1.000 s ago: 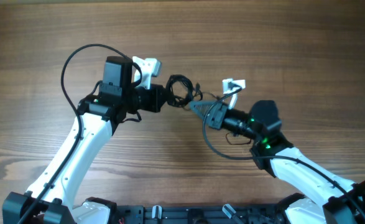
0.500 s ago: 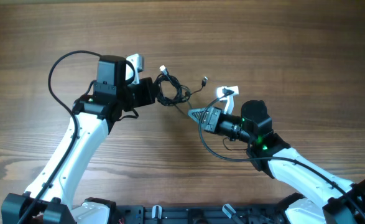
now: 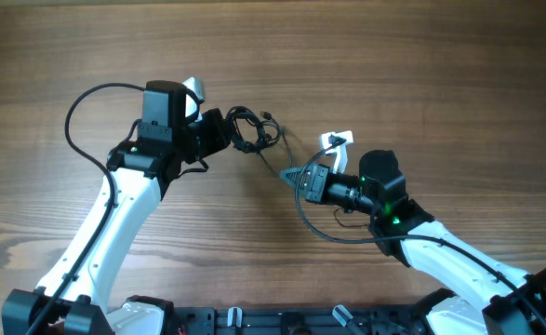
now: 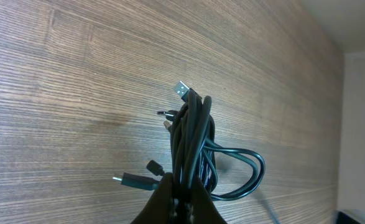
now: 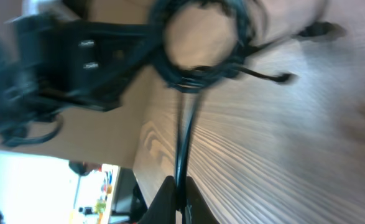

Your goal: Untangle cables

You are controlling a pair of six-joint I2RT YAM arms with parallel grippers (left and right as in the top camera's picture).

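The table [image 3: 421, 56] is bare wood across the whole upper frame and out to both sides. My left gripper [image 3: 226, 135], left of centre, is clenched on the coiled cables [image 3: 252, 130]. My right gripper [image 3: 287, 174], just below and right, pinches two strands running straight from that coil.
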